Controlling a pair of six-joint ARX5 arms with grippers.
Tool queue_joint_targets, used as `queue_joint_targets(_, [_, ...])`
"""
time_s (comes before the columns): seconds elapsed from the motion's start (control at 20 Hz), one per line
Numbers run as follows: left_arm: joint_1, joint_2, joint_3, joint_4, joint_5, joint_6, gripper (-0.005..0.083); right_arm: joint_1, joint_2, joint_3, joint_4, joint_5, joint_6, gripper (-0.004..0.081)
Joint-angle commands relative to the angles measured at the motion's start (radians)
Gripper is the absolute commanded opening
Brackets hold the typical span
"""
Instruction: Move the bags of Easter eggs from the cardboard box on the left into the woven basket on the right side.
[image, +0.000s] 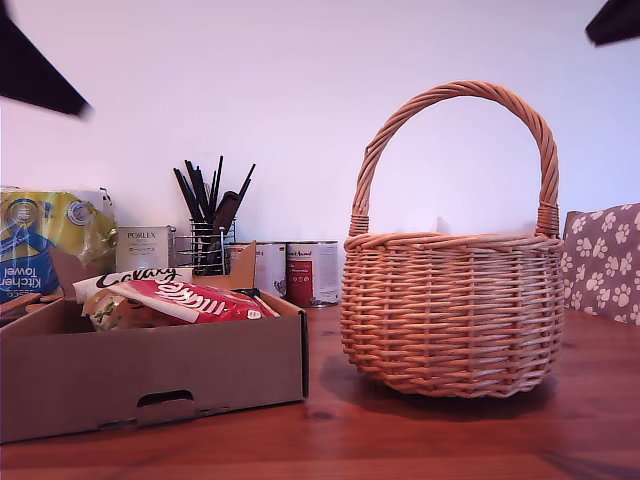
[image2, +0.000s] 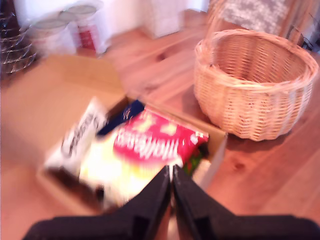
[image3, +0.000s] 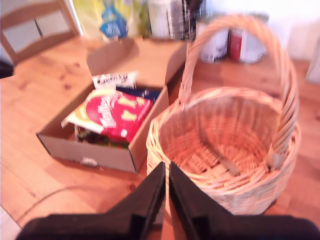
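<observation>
My first hand (image2: 171, 186) hangs clenched and empty above the box (image: 150, 375), the red bag (image2: 152, 140) just beyond its fingertips; my second hand (image3: 166, 181) hovers clenched, empty, over the near rim of the basket (image3: 225, 190) on the table (image: 420, 440).

You're looking at a home kitchen: warm wooden table (image: 420, 430), black wire utensil holder (image: 208, 250), yellow-and-blue kitchen towel pack (image: 45, 245), round tins (image: 312, 272).
</observation>
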Motion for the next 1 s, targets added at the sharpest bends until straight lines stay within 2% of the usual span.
queue_joint_targets(0.0, [-0.001,0.084,-0.002,0.044,-0.007,0.101,0.0658,0.004,0.010,0.005,0.015,-0.009,-0.002,-0.0013])
queue_joint_targets(0.2, [0.000,0.297,0.004,0.163,-0.007,0.113,0.0658,0.004,0.013,0.006,0.016,-0.029,-0.002,-0.0013])
queue_joint_targets(0.4, [0.000,0.490,0.099,0.192,0.019,0.112,0.0658,0.004,0.013,0.006,0.020,-0.040,-0.010,-0.0013])
queue_joint_targets(0.6, [0.005,0.677,0.256,0.144,0.062,0.051,0.0658,0.004,0.013,0.006,0.020,-0.063,-0.018,-0.0013])
queue_joint_targets(0.75, [0.019,0.812,0.380,0.036,0.120,0.021,0.0658,0.004,0.013,0.006,0.019,-0.063,-0.018,-0.0013])
queue_joint_targets(0.95, [0.019,0.937,0.459,-0.053,0.115,0.003,0.0658,0.004,0.013,0.006,0.019,-0.063,-0.018,-0.0013])
